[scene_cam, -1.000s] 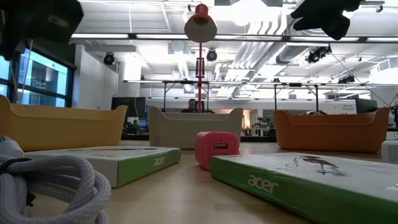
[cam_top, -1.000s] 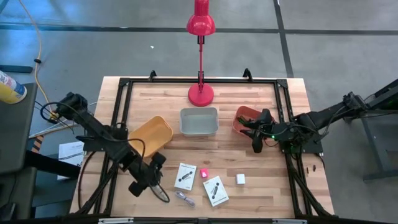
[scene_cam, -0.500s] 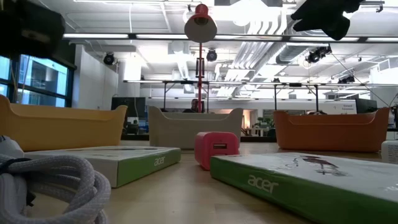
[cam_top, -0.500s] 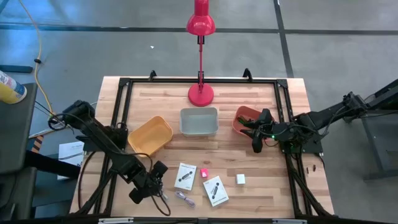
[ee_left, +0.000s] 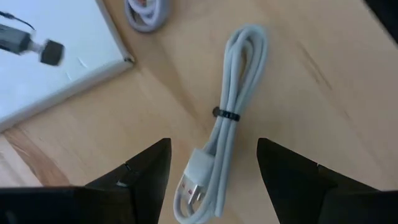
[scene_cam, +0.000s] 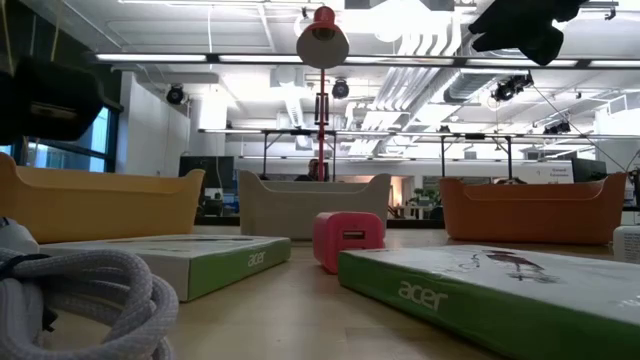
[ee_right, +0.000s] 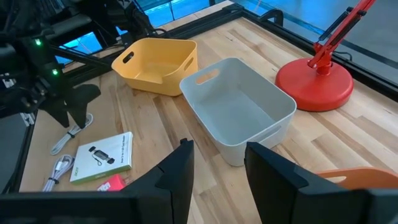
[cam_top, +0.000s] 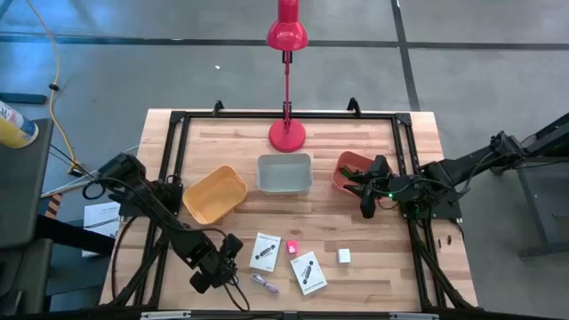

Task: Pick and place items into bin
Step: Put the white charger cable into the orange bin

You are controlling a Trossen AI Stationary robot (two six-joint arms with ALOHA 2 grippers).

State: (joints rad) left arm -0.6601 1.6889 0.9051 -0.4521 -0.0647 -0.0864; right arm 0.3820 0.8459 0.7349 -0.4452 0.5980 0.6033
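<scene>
Three bins stand on the bench: one yellow, one grey, one orange. Two boxes, one pink cube, one white cube, two cable bundles, one red lamp.

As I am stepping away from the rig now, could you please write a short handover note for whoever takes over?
Left gripper: open, empty, fingers either side of a bundled cable at the table's front left.
Right gripper: open, empty, waiting by the orange bin.
On the table: box, second box, pink cube, white cube, second cable.
Done: nothing shows in the yellow bin or grey bin.
Left: everything still on the table.
</scene>
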